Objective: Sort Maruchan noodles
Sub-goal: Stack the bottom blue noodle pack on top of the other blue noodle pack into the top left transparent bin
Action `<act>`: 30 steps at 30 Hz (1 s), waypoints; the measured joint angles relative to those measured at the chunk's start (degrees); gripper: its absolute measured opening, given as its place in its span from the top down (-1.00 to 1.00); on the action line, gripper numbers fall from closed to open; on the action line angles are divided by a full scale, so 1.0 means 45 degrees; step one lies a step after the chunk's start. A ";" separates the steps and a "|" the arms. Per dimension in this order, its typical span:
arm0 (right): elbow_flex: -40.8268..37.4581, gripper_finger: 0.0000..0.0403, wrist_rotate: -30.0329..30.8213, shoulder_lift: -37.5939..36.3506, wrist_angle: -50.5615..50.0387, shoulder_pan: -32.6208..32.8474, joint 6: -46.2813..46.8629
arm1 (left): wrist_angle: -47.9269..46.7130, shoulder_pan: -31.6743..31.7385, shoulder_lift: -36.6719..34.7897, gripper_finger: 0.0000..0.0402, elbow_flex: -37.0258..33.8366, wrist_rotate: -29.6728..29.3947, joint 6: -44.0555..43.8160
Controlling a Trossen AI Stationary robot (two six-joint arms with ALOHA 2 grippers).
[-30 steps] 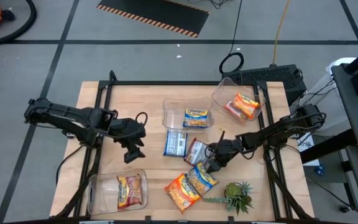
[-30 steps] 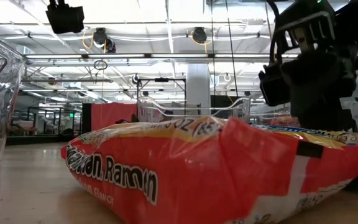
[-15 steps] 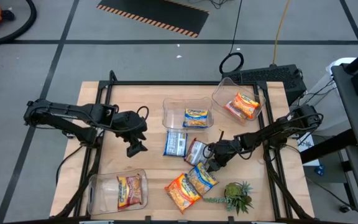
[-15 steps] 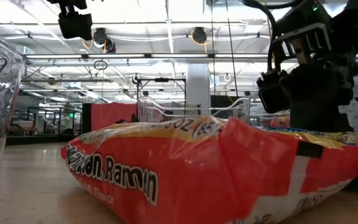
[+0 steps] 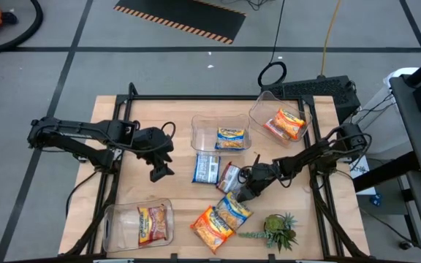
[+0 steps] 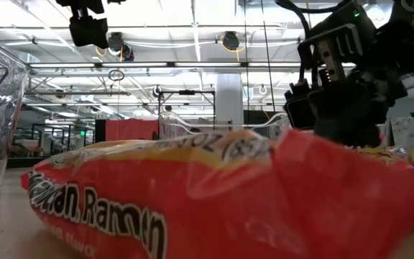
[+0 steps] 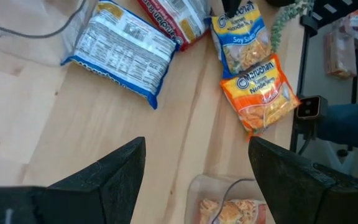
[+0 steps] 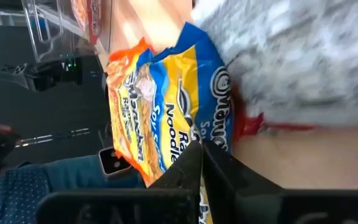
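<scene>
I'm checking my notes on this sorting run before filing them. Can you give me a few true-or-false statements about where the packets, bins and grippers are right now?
1. The right gripper is shut on the edge of the blue-and-yellow ramen packet. True.
2. The left gripper holds a packet. False: it is open and empty, above bare table.
3. The clear plastic bin at the table's middle holds a blue-and-yellow packet. True.
4. The small green spiky plant sits inside a bin. False: it stands on the wooden table near the front right corner.
</scene>
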 joint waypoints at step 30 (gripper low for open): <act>-0.0031 1.00 0.0673 -0.3338 -0.0984 -0.0498 -0.0673 | 0.6384 -0.0034 0.3013 -0.44 0.0010 -0.0481 0.0035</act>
